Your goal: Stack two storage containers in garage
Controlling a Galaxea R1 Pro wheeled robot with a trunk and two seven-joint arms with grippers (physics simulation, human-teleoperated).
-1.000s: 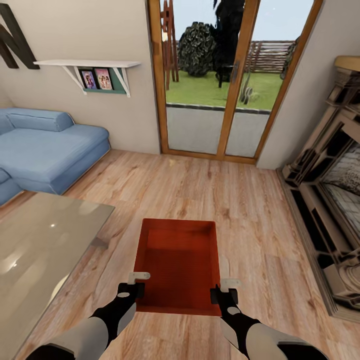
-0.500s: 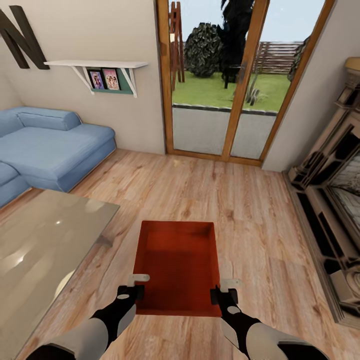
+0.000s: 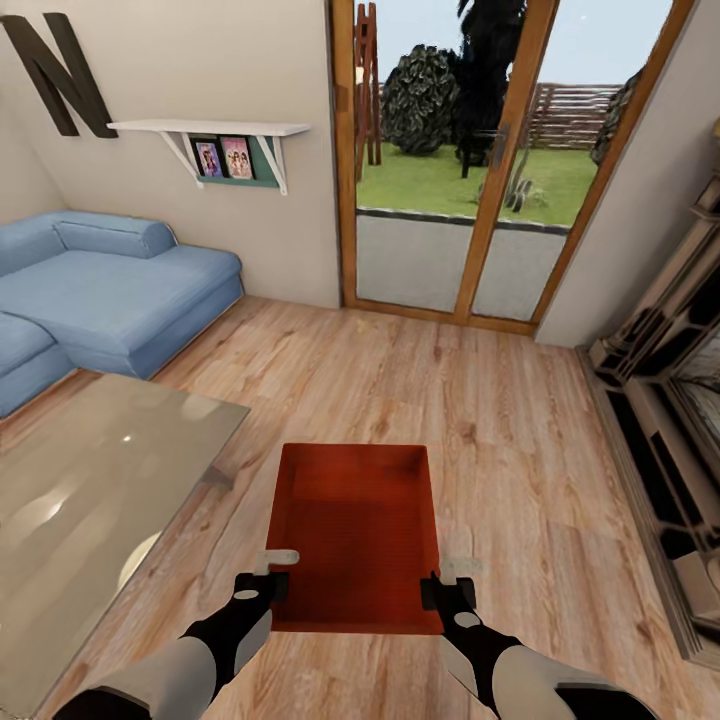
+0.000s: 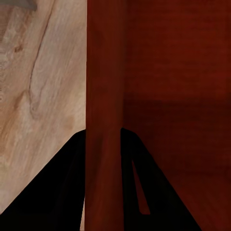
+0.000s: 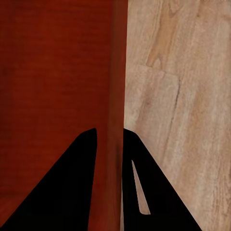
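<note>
The left gripper (image 3: 276,570) pinches the left side wall of a storage container (image 3: 355,535), one dark finger (image 4: 53,192) outside the wall and the other inside, as the left wrist view shows with the red wall running between them. The right gripper (image 3: 448,578) pinches the opposite side wall the same way; in the right wrist view a black finger (image 5: 62,187) sits inside the box and its partner outside, over the boards.

The red-orange container spans the gap between the two grippers, open top up, its near end level with the fingers and its far end reaching away from the robot. No label or marking shows on it.

Beneath and all around the grippers lies a light wood-plank floor (image 3: 480,400). Off beyond the left gripper is a glass-topped table (image 3: 90,490), and farther that way a blue sofa (image 3: 120,290). Above the sofa a white shelf (image 3: 215,130) holds framed photos, and beside it hangs a large dark letter N (image 3: 60,70), the only writing legible. Straight ahead past the container is a wood-framed glass door (image 3: 470,160) onto a lawn. Beyond the right gripper stands a fireplace surround (image 3: 670,420).
</note>
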